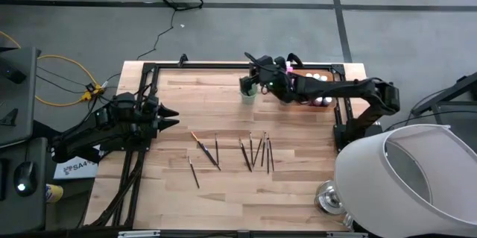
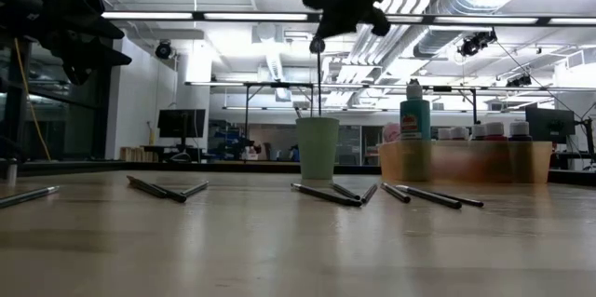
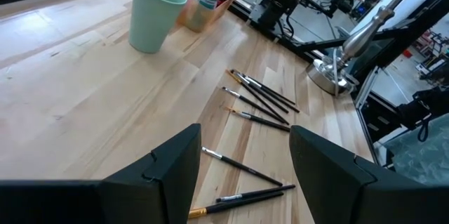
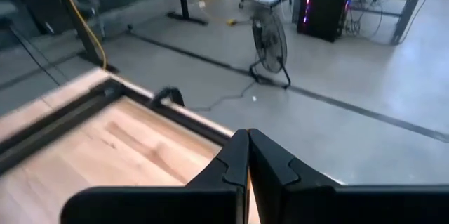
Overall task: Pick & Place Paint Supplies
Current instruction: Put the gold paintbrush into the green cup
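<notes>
My right gripper hangs high over the light green cup, shut on a thin dark brush that points straight down at the cup's mouth. The cup stands upright on the table with another brush in it. Several more brushes lie flat on the wood at mid-table. Beside the cup, the orange tray holds a teal bottle and small capped bottles. My left gripper waits open at the table's left side, above the wood, with nothing between its fingers. My right gripper pinches the brush near its upper end between its two shut fingers. The fingers come from the table's right, slanting a little downward. The brush hangs upright below them, clear of the table. Whether its lower tip is inside the cup I cannot tell.
A black frame runs along the table's far edge and left side. A metal stand and a big white shade crowd the near right corner. Bare wood lies between the loose brushes and the near edge.
</notes>
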You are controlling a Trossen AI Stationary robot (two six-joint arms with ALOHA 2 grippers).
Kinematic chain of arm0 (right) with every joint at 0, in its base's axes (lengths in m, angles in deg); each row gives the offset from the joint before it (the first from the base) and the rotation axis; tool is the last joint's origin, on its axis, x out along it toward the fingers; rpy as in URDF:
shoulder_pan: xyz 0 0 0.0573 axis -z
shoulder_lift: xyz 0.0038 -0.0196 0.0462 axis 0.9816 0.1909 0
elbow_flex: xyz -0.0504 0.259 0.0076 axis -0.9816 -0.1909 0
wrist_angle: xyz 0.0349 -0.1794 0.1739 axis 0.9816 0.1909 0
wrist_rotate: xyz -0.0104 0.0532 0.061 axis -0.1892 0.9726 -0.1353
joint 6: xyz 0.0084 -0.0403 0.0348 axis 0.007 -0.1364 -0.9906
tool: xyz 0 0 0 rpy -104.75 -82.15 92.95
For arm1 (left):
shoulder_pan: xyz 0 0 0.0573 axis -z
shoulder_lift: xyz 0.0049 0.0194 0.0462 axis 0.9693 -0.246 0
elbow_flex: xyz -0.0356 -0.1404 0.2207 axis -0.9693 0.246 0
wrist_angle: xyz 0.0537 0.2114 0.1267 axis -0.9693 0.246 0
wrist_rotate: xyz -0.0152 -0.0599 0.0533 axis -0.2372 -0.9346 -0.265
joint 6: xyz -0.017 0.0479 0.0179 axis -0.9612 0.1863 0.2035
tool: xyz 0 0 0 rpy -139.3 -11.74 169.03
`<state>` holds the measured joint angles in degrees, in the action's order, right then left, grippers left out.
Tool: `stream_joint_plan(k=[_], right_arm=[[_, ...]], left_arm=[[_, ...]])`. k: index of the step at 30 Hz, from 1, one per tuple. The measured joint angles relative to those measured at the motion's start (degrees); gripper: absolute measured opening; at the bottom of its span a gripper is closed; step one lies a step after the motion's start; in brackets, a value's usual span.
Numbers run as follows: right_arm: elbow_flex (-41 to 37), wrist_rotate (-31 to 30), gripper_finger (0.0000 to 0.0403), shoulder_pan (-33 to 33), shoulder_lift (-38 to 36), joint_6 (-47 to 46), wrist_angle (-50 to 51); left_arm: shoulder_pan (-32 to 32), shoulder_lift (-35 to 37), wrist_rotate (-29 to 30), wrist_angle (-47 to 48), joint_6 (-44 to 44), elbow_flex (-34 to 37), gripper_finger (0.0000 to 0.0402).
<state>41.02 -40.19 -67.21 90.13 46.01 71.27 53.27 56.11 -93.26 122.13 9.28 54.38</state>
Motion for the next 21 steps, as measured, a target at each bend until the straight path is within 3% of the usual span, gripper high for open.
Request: stream_joint_plan(k=[11,16,21], right_arm=[[0.0,2.3,0.0004,1.3,6.4,-1.7,2.2],[0.0,4.0,0.0005,1.8,7.0,-6.8,6.1],[0.0,4.4,0.0032,1.9,7.0,-9.1,8.9]], left_arm=[[0.0,0.0,0.1,0.0,0.0,0.0,0.0214],[0.0,0.0,0.1,0.0,0.0,0.0,0.0214],[0.0,0.0,0.1,0.0,0.0,0.1,0.0214]])
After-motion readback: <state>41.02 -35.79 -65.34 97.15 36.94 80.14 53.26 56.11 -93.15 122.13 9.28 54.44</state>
